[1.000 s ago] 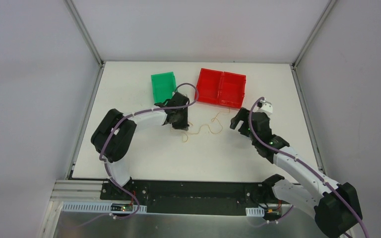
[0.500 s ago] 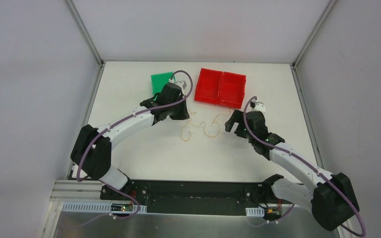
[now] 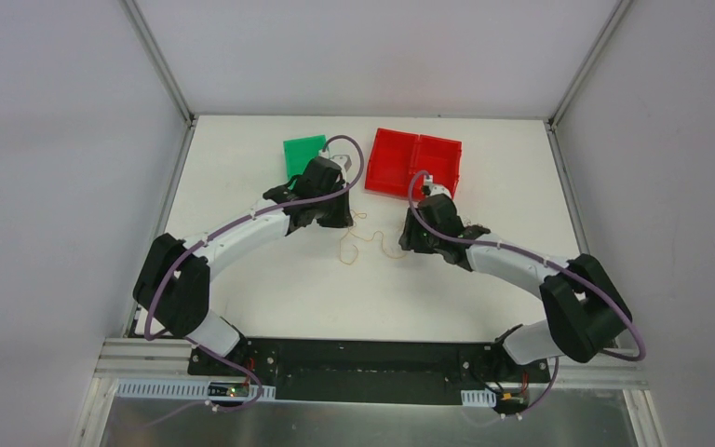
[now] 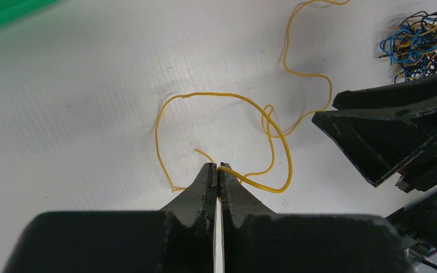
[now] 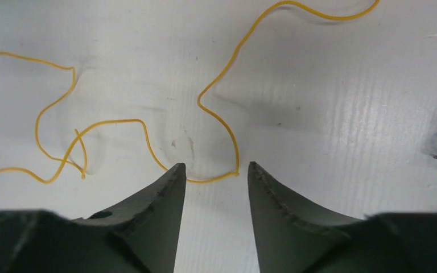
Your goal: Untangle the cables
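A thin yellow-orange wire (image 4: 210, 94) lies in loose curves on the white table (image 3: 270, 279), between the two arms. One part of it, near what appears to be a free end, is pinched between the pressed-together jaws of the left tool (image 4: 217, 169). The right tool (image 5: 216, 165) is held low over another stretch of the same wire. Its jaws are spread, and the wire runs across the gap at their tips without being gripped. A small knot of blue, black and yellow wires (image 4: 418, 40) rests on the table just beyond the right tool, apart from the left one. Whether the yellow strand runs into that knot cannot be told.

Several risks are judged to follow from this. The strand is hair-thin and lies flat on the table, so it could be missed when the right jaws close, or pushed aside by a fingertip. If the tips are pressed too low, the table could be scraped. The wire crosses itself in a small loop between the two tools, and that loop could be drawn into a tight kink or knot if the ends are pulled apart. The short length held on the left could slip out under a firm pull. The nearby knot could be dragged or tightened if the strand is caught in it.
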`<state>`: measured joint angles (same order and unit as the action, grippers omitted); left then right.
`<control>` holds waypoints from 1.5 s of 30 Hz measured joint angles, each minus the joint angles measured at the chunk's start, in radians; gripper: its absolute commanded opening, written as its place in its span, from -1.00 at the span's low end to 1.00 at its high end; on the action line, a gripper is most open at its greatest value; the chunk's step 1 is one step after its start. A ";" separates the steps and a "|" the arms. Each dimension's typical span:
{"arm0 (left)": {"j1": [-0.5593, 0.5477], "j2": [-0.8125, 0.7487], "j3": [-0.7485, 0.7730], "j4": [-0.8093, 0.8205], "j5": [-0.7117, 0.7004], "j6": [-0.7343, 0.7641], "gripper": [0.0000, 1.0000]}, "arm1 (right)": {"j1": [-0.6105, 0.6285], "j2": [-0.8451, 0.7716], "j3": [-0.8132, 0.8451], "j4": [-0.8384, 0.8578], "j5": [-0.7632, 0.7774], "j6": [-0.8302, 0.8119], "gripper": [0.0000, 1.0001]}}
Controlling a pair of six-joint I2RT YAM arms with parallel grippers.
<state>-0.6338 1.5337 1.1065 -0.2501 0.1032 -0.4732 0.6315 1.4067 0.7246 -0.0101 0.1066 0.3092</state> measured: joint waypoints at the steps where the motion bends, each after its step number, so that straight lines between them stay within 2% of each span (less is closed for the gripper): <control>1: 0.000 0.000 0.000 0.000 0.000 0.002 -1.00 | 0.001 0.021 0.014 0.000 -0.001 -0.003 -0.38; 7: 0.000 0.000 0.000 -0.002 0.000 0.013 -1.00 | 0.007 0.091 0.061 0.000 -0.003 -0.010 -1.00; 12: 0.000 0.000 0.000 -0.008 -0.001 0.020 -1.00 | 0.026 0.115 0.084 -0.005 -0.001 -0.019 -1.00; 13: 0.000 0.000 0.000 -0.011 -0.001 0.020 -1.00 | 0.031 0.115 0.086 -0.004 0.001 -0.021 -0.84; 14: 0.000 0.000 0.000 -0.016 -0.001 0.021 -1.00 | 0.034 0.115 0.089 -0.005 0.003 -0.023 -0.46; 15: 0.000 0.000 0.000 -0.018 -0.001 0.021 -1.00 | 0.037 0.115 0.090 -0.005 0.007 -0.024 -0.25; 17: 0.000 0.001 0.000 -0.021 -0.001 0.021 -1.00 | 0.039 0.115 0.092 -0.006 0.018 -0.027 -0.03; 24: 0.000 0.004 0.000 -0.023 -0.001 0.021 -1.00 | 0.040 0.144 0.111 -0.026 0.065 -0.034 -0.02; 27: 0.000 0.005 0.000 -0.024 -0.001 0.021 -1.00 | 0.040 0.167 0.122 -0.037 0.087 -0.034 -0.24; 32: 0.000 0.005 0.000 -0.025 -0.001 0.021 -1.00 | 0.042 0.185 0.130 -0.053 0.098 -0.040 -1.00; 39: 0.000 0.037 0.031 -0.040 -0.002 0.021 -1.00 | 0.101 0.150 0.130 -0.057 0.121 -0.074 -1.00; 45: 0.000 0.132 0.213 -0.100 0.002 0.020 -1.00 | 0.121 0.050 0.204 -0.107 0.113 -0.115 -1.00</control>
<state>-0.6338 1.6653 1.3197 -0.3496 0.1051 -0.4530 0.7521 1.4567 0.9291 -0.1173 0.2195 0.1944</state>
